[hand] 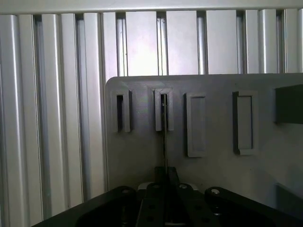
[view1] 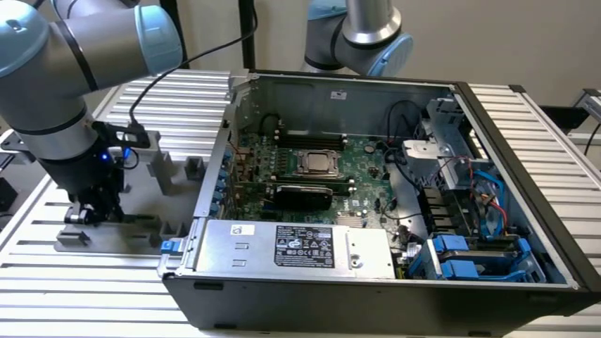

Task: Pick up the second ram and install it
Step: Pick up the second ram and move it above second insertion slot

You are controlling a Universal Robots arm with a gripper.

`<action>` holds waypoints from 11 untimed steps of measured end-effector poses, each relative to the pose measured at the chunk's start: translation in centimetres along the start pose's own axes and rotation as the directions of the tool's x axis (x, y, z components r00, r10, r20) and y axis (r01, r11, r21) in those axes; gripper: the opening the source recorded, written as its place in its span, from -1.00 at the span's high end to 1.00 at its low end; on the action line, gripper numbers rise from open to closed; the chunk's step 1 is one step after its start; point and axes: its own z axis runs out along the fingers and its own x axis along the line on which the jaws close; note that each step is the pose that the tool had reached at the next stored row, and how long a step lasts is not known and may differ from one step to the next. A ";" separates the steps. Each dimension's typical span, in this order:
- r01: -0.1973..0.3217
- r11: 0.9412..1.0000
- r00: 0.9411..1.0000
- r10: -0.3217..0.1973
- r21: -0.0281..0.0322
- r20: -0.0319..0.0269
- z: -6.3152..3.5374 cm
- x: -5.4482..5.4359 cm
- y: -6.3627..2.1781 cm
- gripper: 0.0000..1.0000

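In the exterior view, the arm reaches down at the exterior view's left, and its claw [view1: 94, 213] sits low over the grey holder tray [view1: 141, 227], among its upright posts. The tray lies on the slatted aluminium surface [view1: 75, 282], just beside the open computer case [view1: 526, 179]. Inside the case lie the green motherboard [view1: 362, 176] with its CPU socket [view1: 317, 163] and, nearer the camera, the grey power supply [view1: 291, 246]. A second robot arm [view1: 362, 35] stands behind the case.

In the wrist view, the second ram [hand: 164, 142] appears edge-on as a thin dark line. One end sits in a slotted post [hand: 164, 109] of the holder tray [hand: 137, 151], and the other runs in between the fingers. The claw [hand: 165, 177] is drawn narrow, gripping that thin stick. A second slotted post [hand: 123, 112] stands beside it, and the ribbed surface [hand: 57, 94] shows beyond the tray.
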 end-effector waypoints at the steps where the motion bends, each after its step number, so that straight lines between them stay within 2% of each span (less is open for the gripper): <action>1: 0.000 1.000 1.000 0.000 0.000 0.000 -0.13 0.0 0.00 0.73; 6: 0.000 1.000 1.000 0.000 0.000 0.000 -1.36 0.0 0.07 0.73; 11: 0.000 1.000 1.000 0.000 0.000 0.000 -3.49 -0.1 0.17 0.73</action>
